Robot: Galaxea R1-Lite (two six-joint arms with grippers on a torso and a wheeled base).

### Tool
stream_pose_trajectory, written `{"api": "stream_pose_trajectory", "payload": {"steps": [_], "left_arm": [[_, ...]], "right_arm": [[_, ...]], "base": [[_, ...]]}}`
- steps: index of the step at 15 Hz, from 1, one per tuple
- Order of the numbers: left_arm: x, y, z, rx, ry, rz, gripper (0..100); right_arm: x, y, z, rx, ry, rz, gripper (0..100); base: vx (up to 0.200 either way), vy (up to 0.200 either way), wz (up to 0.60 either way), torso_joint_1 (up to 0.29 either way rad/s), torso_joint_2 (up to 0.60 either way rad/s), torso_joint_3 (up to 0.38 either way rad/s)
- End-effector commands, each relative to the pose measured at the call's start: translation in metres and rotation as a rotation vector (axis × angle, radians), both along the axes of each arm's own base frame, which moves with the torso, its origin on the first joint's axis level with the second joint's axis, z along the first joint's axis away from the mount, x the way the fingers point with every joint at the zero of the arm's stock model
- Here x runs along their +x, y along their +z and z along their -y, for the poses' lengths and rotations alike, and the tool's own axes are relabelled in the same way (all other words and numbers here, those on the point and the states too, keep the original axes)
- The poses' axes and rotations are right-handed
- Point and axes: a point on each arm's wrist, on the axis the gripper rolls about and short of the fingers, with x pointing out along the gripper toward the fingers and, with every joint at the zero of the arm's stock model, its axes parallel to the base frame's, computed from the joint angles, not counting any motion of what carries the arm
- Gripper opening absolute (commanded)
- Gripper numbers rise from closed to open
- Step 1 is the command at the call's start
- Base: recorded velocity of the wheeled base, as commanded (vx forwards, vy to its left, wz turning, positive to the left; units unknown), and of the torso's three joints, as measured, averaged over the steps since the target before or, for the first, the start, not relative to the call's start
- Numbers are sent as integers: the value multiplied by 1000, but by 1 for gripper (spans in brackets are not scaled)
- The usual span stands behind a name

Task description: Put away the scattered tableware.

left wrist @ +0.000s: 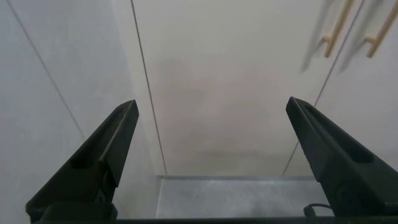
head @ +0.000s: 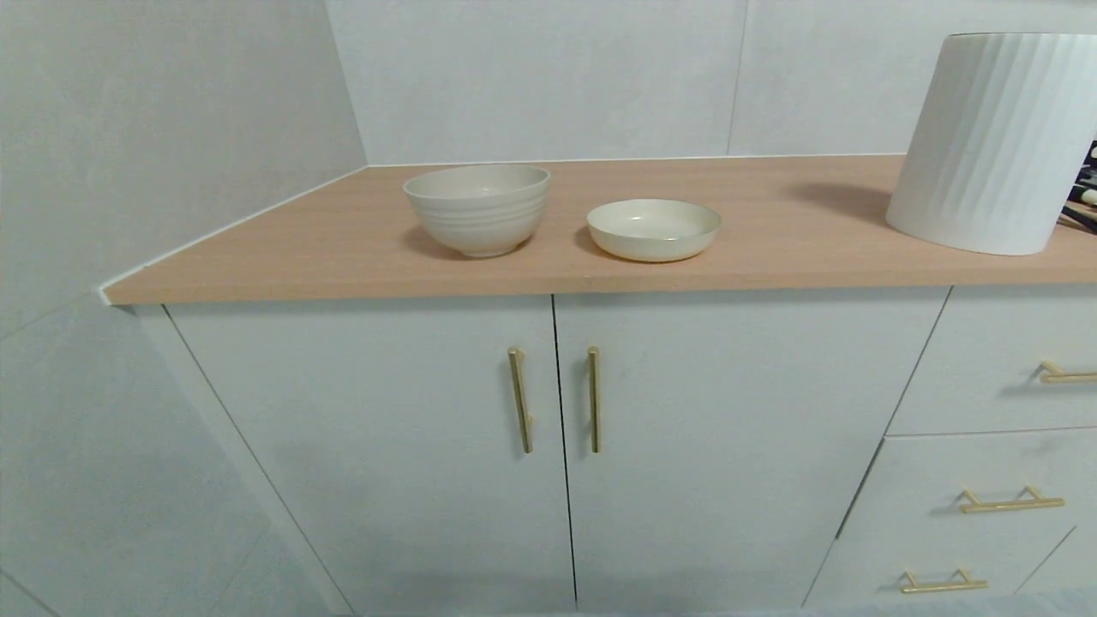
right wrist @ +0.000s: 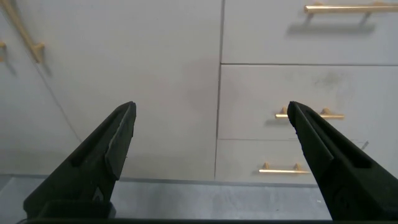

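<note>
A deep cream ribbed bowl (head: 477,207) stands on the wooden countertop (head: 343,248), left of a shallow cream dish (head: 653,228). Both sit near the counter's front edge, above two shut white cabinet doors with gold handles (head: 519,398). My left gripper (left wrist: 211,112) is open, low down, facing the cabinet front near the wall. My right gripper (right wrist: 211,112) is open too, low before the drawer fronts (right wrist: 298,99). Neither holds anything.
A tall white ribbed container (head: 994,141) stands at the counter's right, with dark utensils (head: 1084,193) behind it. Drawers with gold handles (head: 1011,501) lie right of the doors. A tiled wall closes the left side.
</note>
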Motion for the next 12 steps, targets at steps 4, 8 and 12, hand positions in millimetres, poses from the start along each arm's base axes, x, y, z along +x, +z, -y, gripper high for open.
{"api": "stream_pose_trajectory", "payload": {"steps": [4,8,12], "left_arm": [[0,0,0,1,-2,0,100],[0,0,0,1,0,0,100],[0,0,0,1,0,0,100]], "right_arm": [[0,0,0,-1,0,0,100],[0,0,0,-23,2,4,100],[-9,35,-2,19,78,121,100]], "base": [[0,0,0,0,0,0],[0,0,0,0,0,0],[0,0,0,0,0,0]]}}
